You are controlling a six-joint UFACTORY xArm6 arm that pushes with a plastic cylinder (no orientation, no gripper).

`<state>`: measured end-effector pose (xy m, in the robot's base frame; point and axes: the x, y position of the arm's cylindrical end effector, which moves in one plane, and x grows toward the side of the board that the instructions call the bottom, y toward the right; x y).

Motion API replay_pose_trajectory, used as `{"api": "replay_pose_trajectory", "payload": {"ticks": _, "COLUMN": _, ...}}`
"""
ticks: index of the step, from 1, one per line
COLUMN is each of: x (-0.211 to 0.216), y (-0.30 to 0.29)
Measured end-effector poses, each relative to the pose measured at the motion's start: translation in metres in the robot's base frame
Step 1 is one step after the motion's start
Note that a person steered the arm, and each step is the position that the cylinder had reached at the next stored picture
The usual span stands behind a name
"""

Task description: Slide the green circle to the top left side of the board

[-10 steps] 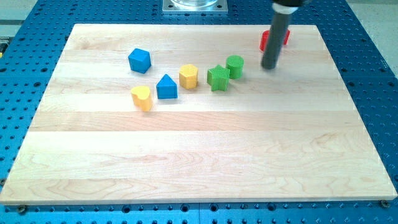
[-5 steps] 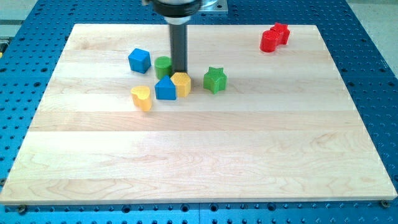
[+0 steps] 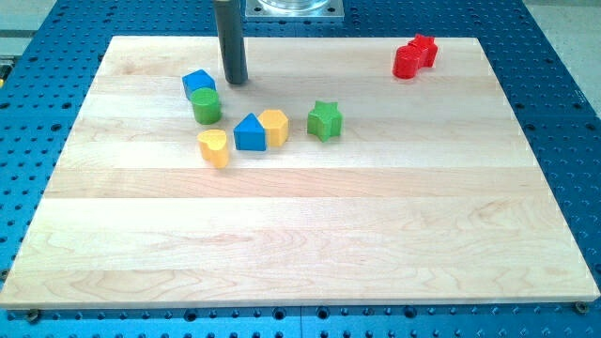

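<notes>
The green circle [image 3: 207, 106] sits on the wooden board [image 3: 300, 244] in the upper left part, touching the blue cube [image 3: 197, 84] just above it. My tip [image 3: 235, 81] is a little to the upper right of the green circle and right of the blue cube, apart from both.
A blue triangle block [image 3: 250, 132] and a yellow hexagon [image 3: 274, 126] touch each other near the middle. A yellow heart-like block [image 3: 214, 147] lies to their left, a green star [image 3: 324, 120] to their right. Two red blocks [image 3: 414, 56] sit at the top right.
The green circle has slid from right of the green star leftward past the yellow hexagon, ending against the blue cube. My tip moved left with it, then away.
</notes>
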<state>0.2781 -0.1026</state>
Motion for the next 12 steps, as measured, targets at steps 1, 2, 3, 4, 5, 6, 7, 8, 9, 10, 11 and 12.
{"api": "replay_pose_trajectory", "payload": {"ticks": 1, "x": 0.022, "y": -0.044}}
{"api": "replay_pose_trajectory", "payload": {"ticks": 2, "x": 0.052, "y": -0.046}}
{"api": "replay_pose_trajectory", "payload": {"ticks": 3, "x": 0.072, "y": -0.061}}
{"api": "replay_pose_trajectory", "payload": {"ticks": 4, "x": 0.103, "y": -0.09}}
{"api": "replay_pose_trajectory", "payload": {"ticks": 5, "x": 0.121, "y": -0.015}}
{"api": "replay_pose_trajectory", "payload": {"ticks": 6, "x": 0.077, "y": -0.019}}
{"api": "replay_pose_trajectory", "payload": {"ticks": 7, "x": 0.032, "y": -0.049}}
{"api": "replay_pose_trajectory", "payload": {"ticks": 8, "x": 0.003, "y": -0.054}}
{"api": "replay_pose_trajectory", "payload": {"ticks": 9, "x": -0.031, "y": -0.023}}
{"api": "replay_pose_trajectory", "payload": {"ticks": 10, "x": -0.033, "y": -0.036}}
{"api": "replay_pose_trajectory", "payload": {"ticks": 11, "x": -0.039, "y": -0.102}}
{"api": "replay_pose_trajectory", "payload": {"ticks": 12, "x": -0.037, "y": -0.025}}
